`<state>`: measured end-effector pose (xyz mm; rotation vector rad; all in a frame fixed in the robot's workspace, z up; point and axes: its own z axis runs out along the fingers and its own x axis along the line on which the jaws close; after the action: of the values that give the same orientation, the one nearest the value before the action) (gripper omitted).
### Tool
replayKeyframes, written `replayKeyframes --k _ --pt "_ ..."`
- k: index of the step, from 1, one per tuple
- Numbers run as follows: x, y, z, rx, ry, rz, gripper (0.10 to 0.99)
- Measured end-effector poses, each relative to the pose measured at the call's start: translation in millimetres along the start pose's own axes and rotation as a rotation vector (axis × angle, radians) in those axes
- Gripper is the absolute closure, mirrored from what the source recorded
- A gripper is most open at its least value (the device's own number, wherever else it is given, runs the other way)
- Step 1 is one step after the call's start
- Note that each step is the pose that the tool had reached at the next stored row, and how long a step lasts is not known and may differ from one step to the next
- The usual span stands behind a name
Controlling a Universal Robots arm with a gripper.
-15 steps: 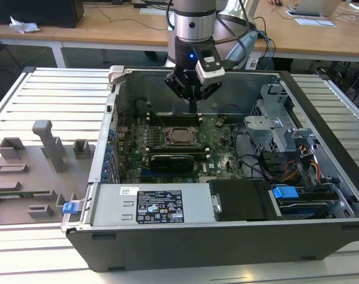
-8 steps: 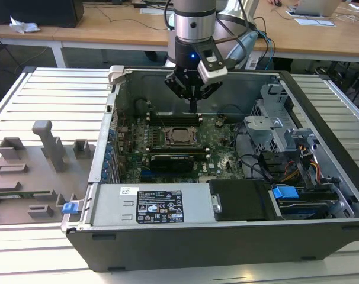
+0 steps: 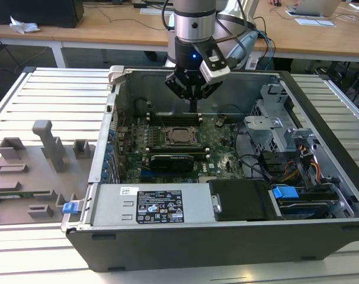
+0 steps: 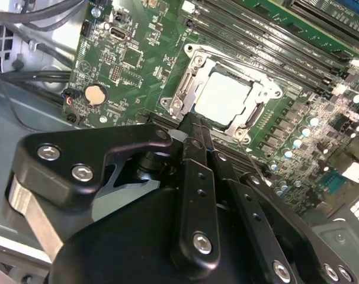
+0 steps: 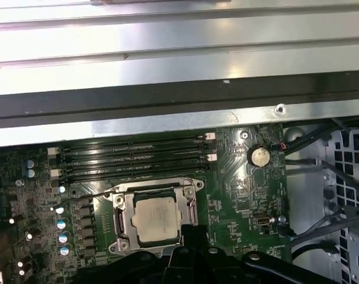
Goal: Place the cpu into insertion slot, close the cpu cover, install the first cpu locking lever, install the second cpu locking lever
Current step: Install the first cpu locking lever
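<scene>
**Chip's home, pincer poised right above the socket!**

The pincer (image 3: pixel 194 107) hovers with its fingers pressed together, gripping nothing. Just beneath its tips the cpu (image 4: pixel 224 97) lies flat in the insertion slot (image 4: pixel 255 114). The cpu cover (image 5: pixel 125 216) looks folded down around the chip, so I'd call those two steps done. A thin wire lever (image 5: pixel 90 194) juts out beside the socket. Latched or loose, I can't tell, and the levers seem to be what's left.

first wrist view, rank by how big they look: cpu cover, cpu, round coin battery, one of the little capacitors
1. cpu cover, partly hidden by the gripper
2. cpu
3. coin battery
4. capacitor
All sit on one board, so nearness barely skews this.
</scene>
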<state>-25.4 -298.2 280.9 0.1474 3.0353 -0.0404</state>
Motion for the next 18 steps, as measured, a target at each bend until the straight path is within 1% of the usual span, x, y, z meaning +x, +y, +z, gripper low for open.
replayKeyframes --k 7,9,11,16,18 --pt "0.0 0.0 0.0 -0.008 -0.0018 -0.081 0.980" --pt "0.0 0.0 0.0 -0.010 -0.0021 -0.095 0.980" --pt "0.0 0.0 0.0 -0.014 -0.0029 -0.130 0.980" --pt "0.0 0.0 0.0 -0.018 -0.0038 -0.172 0.980" --pt "0.0 0.0 0.0 -0.018 -0.0039 -0.174 0.980"
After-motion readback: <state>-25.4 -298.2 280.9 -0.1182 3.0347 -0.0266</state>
